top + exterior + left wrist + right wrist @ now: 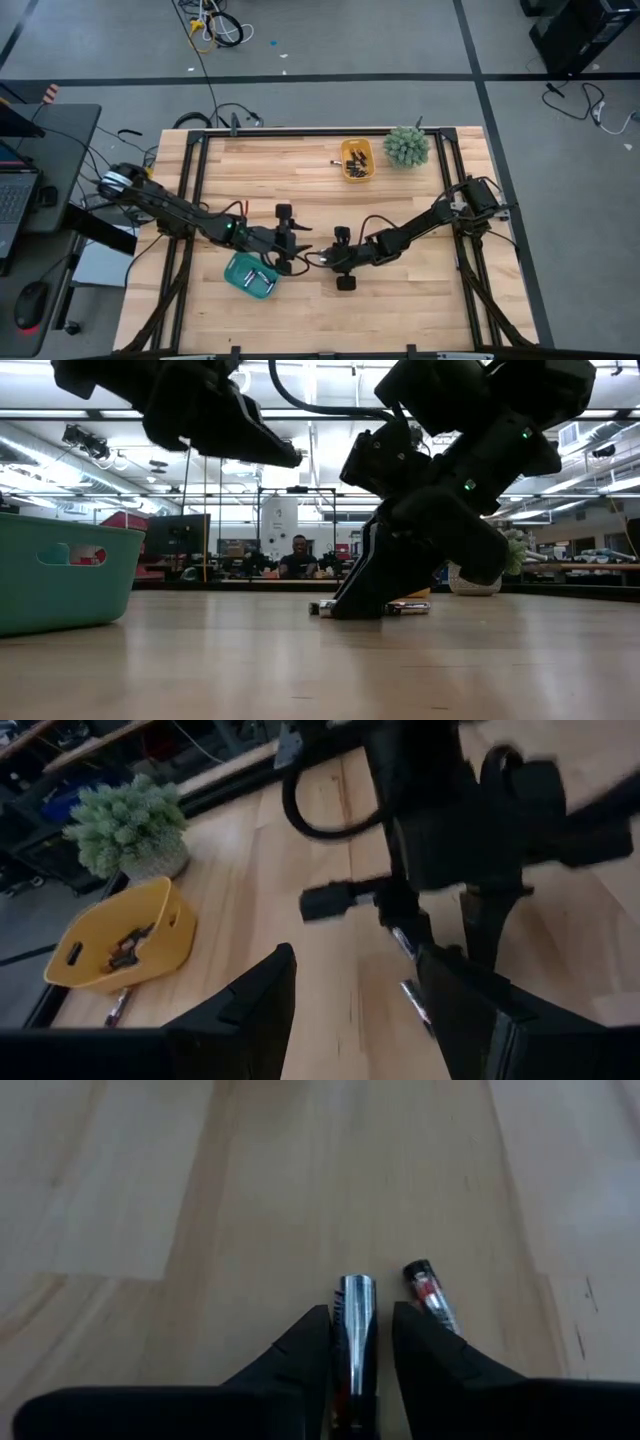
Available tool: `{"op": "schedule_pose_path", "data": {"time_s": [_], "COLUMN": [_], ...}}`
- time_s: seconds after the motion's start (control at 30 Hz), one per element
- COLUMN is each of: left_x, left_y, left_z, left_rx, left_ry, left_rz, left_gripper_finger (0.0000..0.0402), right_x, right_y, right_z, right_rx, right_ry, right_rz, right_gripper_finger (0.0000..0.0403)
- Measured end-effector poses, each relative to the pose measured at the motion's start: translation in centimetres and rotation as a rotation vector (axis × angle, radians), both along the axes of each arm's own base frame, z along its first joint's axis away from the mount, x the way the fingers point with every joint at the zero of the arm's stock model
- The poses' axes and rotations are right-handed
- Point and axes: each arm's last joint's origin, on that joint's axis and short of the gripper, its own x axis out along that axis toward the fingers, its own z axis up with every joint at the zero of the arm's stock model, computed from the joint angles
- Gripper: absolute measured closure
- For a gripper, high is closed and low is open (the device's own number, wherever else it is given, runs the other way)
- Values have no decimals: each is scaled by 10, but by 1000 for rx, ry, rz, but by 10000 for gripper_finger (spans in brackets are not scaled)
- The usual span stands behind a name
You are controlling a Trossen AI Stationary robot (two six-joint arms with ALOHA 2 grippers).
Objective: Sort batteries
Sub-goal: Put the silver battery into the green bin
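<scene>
- Teal bin (250, 274) sits at the table's front left, with a few batteries inside.
- Left gripper (291, 240) hovers just beside that bin, fingers half open and holding nothing.
- Right gripper (350, 1370) is low at the table's middle, fingers closing around 1 silvery battery (355, 1330); a dark battery (430, 1295) lies just beside it.
- Yellow bin (357, 160) of batteries stands at the back, beside a green plant (406, 147).
</scene>
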Motion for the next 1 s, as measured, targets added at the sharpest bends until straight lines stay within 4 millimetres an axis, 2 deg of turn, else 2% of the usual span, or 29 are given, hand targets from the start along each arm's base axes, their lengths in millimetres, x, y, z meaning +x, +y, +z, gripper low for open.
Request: {"op": "schedule_pose_path", "data": {"time_s": [0.13,0.37,0.57,0.77,1.0], "left_x": [3,11,20,23,22], "left_y": [-2,-3,6,12,16], "left_z": [-12,-36,-54,-55,-43], "left_rx": [-13,-4,-13,-14,42], "left_ry": [41,104,135,121,74], "left_rz": [-6,5,50,70,141], "left_gripper_finger": [195,195,195,195,195], "right_x": [0,1,0,-7,-12], "right_y": [0,0,0,-2,-1], "right_z": [0,1,5,21,43], "right_rx": [0,13,19,6,7], "right_ry": [0,-3,-9,15,-17], "right_rz": [10,38,45,66,71], "right_gripper_finger": [317,368,368,370,370]}}
